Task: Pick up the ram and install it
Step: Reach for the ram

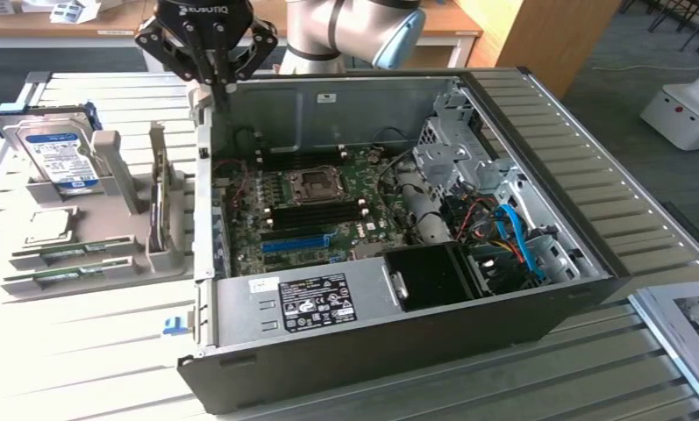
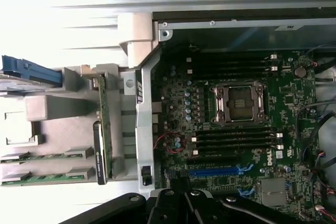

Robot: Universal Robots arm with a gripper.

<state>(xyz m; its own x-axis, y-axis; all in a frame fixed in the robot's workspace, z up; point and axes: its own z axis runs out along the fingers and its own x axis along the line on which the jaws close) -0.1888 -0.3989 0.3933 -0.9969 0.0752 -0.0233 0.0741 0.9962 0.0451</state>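
Ram sticks (image 1: 74, 253), two, lie side by side in a grey holder (image 1: 162, 254) at the exterior view's left, beside the open case (image 1: 443, 342). My gripper (image 1: 223, 85) hangs above the case's back corner, well apart from them, fingers together, empty.

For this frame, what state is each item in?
computer case: open, lying on its side.
gripper: jaws shut, empty, above the case's rim.
ram sticks: two, lying in the holder, untouched.
processor socket: empty.
memory slots: empty.
hard drive: upright in the holder.
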